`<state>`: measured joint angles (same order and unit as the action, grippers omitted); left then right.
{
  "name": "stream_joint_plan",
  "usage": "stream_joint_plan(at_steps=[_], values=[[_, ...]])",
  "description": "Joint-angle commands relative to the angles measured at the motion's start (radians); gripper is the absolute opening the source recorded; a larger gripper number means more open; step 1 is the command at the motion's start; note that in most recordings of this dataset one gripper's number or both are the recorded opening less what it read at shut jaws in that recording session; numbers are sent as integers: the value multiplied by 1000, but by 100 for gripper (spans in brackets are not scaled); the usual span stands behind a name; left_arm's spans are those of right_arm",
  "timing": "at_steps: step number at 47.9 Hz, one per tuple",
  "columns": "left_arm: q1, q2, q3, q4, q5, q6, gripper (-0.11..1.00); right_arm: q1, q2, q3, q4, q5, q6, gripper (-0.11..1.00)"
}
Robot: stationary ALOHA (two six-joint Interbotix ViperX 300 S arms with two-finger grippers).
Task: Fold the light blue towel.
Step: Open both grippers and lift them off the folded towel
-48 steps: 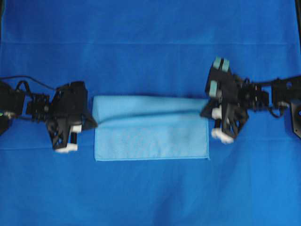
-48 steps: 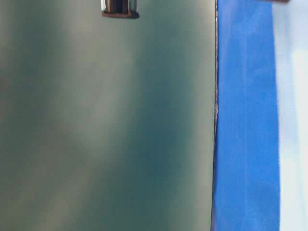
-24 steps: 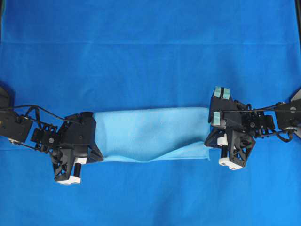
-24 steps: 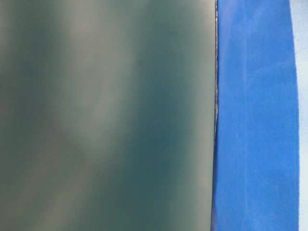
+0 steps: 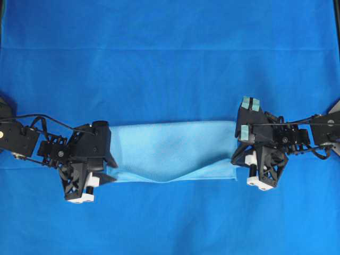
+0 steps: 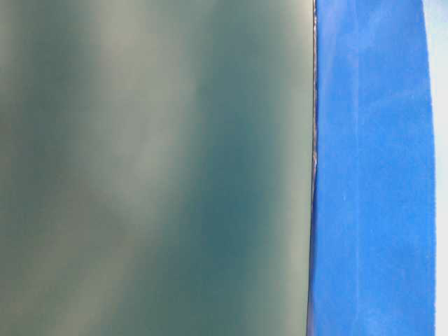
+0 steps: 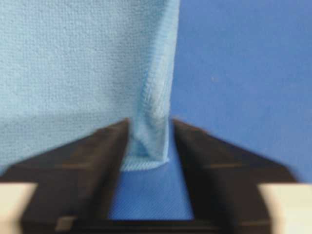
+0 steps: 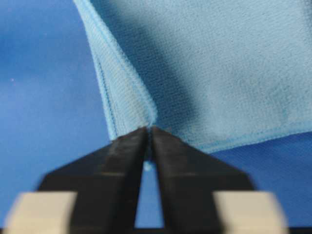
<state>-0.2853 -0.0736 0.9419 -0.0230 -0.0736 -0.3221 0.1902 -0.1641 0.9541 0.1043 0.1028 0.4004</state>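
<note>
1. Stretching across the middle of the large royal-blue cloth backdrop (image 5: 170, 64), the thin pale sky-blue microfibre towel (image 5: 170, 149) is seen as a folded band, its lower hem sagging into a shallow dip near the centre.
2. At the towel's left end, the left black gripper (image 5: 109, 167) is set against the corner. In its wrist view the left gripper (image 7: 148, 141) is shown with jaws parted a little, and a bunched fold of towel (image 7: 73, 63) stands between the fingers (image 7: 97, 151), filling the gap.
3. At the right end, the right black gripper (image 5: 235, 159) is placed at the towel's edge. In its wrist view the right gripper (image 8: 148, 141) is shown with tips drawn nearly together, and the layered corner of the towel (image 8: 219, 73) is pinched between them.
4. In the table-level view only the backdrop (image 6: 371, 175) and a pale strip of the towel beside a blurred grey-green surface (image 6: 154, 168) can be made out.
</note>
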Motion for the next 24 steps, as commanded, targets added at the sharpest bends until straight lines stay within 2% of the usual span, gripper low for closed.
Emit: stream_joint_plan(at_steps=[1, 5, 8, 12, 15, 24], values=[[3, -21, -8, -2, -2, 2, 52, 2, -20, -21, -3, -2, -9, 32], [3, -44, -8, -2, 15, 8, 74, 5, -38, -29, -15, 5, -20, 56], [11, -75, -8, 2, 37, 25, 80, 5, -61, -35, -41, 8, -25, 66], [38, -117, -5, 2, 61, 67, 76, 0, -101, -40, -95, 9, -29, 61], [69, -138, 3, 2, 64, 103, 75, -17, -124, -38, -132, 9, -29, 61], [183, -140, 12, 2, 66, 173, 75, -138, -133, -23, -178, 32, -29, 61]])
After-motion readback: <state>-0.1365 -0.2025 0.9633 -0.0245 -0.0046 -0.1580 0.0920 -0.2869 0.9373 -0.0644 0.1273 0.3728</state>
